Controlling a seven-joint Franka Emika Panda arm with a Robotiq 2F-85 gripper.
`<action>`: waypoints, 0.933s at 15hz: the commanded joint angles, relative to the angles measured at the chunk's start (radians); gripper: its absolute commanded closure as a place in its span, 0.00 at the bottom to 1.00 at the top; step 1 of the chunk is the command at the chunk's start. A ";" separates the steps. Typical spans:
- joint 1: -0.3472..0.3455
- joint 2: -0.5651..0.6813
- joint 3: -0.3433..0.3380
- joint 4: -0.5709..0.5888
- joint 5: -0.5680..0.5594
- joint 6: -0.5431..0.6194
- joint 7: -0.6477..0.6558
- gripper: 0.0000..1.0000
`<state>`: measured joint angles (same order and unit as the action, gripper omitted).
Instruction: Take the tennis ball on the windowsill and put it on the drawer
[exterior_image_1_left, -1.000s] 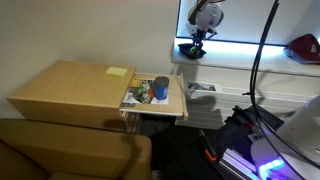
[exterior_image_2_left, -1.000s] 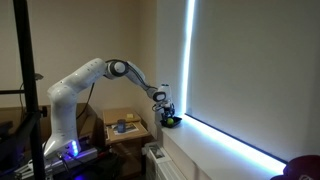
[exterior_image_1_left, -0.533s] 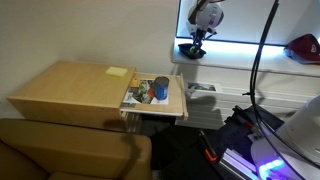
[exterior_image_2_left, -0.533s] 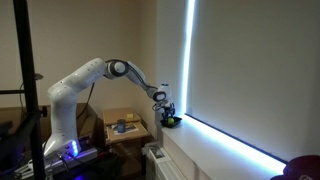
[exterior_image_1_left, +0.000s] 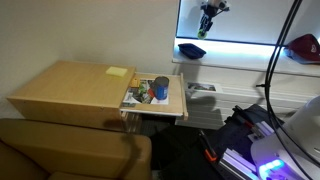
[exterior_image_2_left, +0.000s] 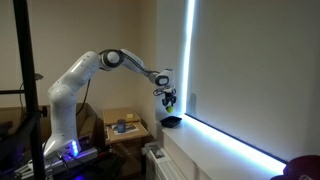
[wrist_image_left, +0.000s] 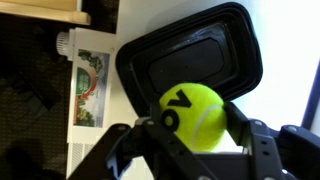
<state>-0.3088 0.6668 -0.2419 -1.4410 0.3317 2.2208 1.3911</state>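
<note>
1. Nearest is the brown sofa (exterior_image_1_left: 70, 150). Behind it stands the pale cabinet (exterior_image_1_left: 70, 88), with a yellow note (exterior_image_1_left: 118, 71) on top.
2. The drawer (exterior_image_1_left: 178, 100) stands open on the cabinet's right, cluttered with colourful small items.
3. Far side: the white windowsill (exterior_image_2_left: 215, 140) runs under a glowing window. A black tray (wrist_image_left: 190, 55) sits on it, and a red object (exterior_image_1_left: 303, 47) lies well to the right.
4. The gripper (wrist_image_left: 196, 135) is clamped on the tennis ball (wrist_image_left: 195, 108), in the air above the tray and clear of it.
5. The ball has black letters, O and V.

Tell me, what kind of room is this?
Probably a room in a home: a wooden cabinet with a cluttered open drawer, what looks like a brown couch and a window blind.
</note>
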 joint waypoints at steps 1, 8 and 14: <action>-0.038 -0.135 -0.030 -0.034 -0.044 -0.244 -0.033 0.62; -0.072 -0.258 -0.053 -0.181 -0.100 -0.523 -0.298 0.62; 0.030 -0.354 -0.021 -0.511 -0.105 -0.450 -0.515 0.62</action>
<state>-0.3323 0.4123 -0.2853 -1.7618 0.2374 1.6976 0.9654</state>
